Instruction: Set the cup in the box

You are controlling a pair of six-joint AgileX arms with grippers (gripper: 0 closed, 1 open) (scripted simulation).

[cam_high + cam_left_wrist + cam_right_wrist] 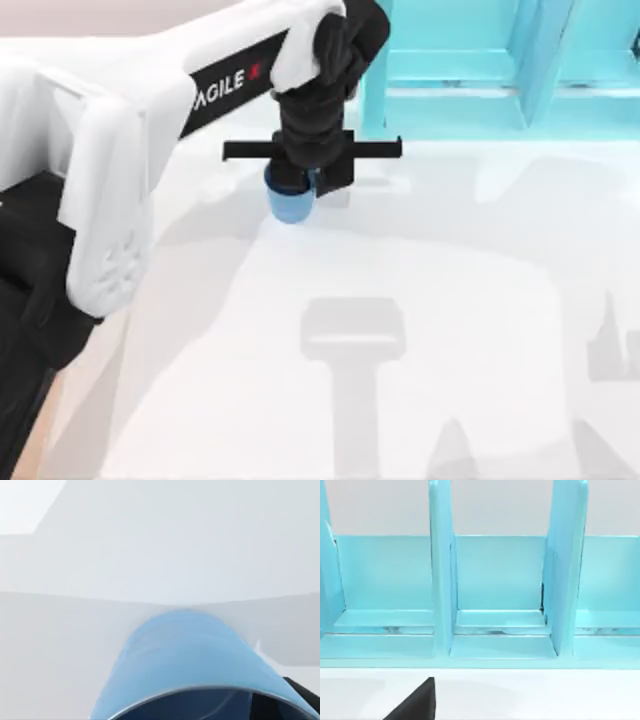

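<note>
The small blue cup (290, 207) hangs under my left gripper (305, 180) near the back of the white table, just left of the shelf unit's corner. The left arm reaches in from the top view's left side, and its gripper is shut on the cup at the rim. In the left wrist view the cup (185, 665) sits very close, with its rim at the picture's lower edge and a dark fingertip (300, 700) beside it. The box is out of view.
A light-blue shelf unit (450, 70) with upright dividers stands along the back right, close to the cup. The right wrist view faces its compartments (495, 580). White tabletop (400, 300) spreads in front, crossed by arm shadows.
</note>
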